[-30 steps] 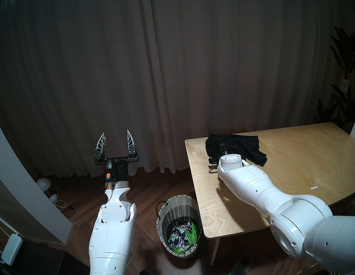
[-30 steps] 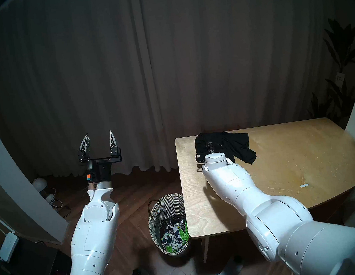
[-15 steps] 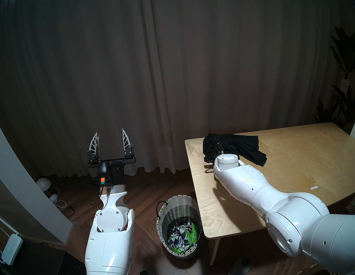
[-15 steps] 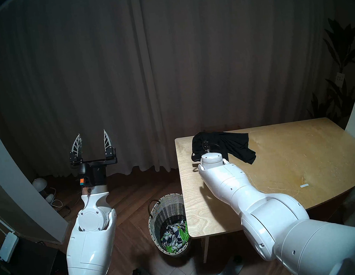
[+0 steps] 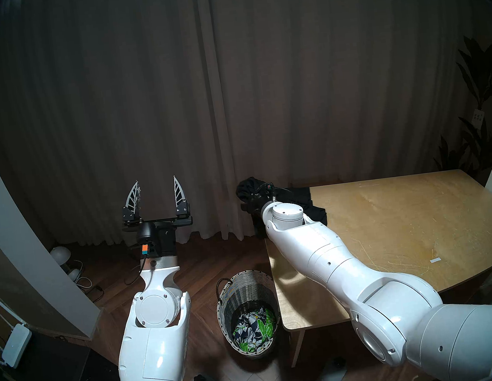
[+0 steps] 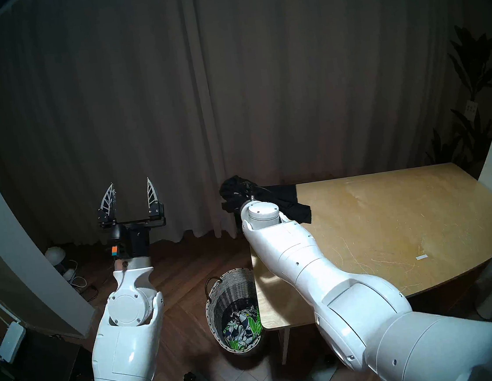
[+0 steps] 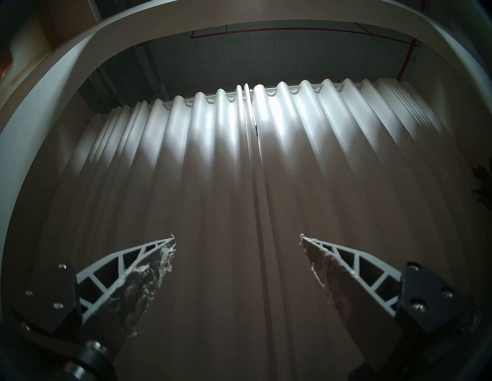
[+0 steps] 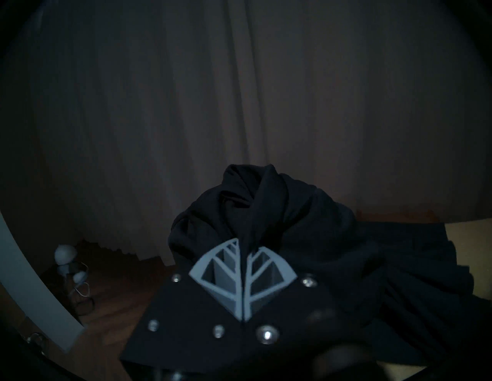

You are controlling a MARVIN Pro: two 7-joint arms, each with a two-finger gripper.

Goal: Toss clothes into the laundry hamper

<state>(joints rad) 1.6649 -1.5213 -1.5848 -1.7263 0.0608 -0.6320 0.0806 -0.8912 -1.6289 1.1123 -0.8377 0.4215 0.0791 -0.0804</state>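
Note:
My right gripper [image 8: 245, 243] is shut on a fold of the large black garment [image 8: 269, 202]. It holds the bunched part [image 5: 249, 189] up past the table's far left corner, while the rest trails on the wooden table [image 5: 396, 229]. The wicker laundry hamper [image 5: 221, 307] stands on the floor by the table's near left corner. The green-navy-white leaf-print garment [image 5: 254, 328] lies inside it. My left gripper [image 5: 156, 189] is open and empty, pointing up left of the hamper; it also shows in the left wrist view [image 7: 237, 235]. The navy sock and small white garment are out of view.
A curtain hangs close behind both grippers. A white mushroom lamp with cables [image 5: 61, 255] sits on the floor at far left, and a router [image 5: 16, 343] at near left. A plant [image 5: 484, 91] stands at far right. A small white strip [image 5: 435, 259] lies on the table.
My right gripper has moved left and up with the black garment, dragging it from the tabletop past the far left corner. My left arm shifted only slightly.

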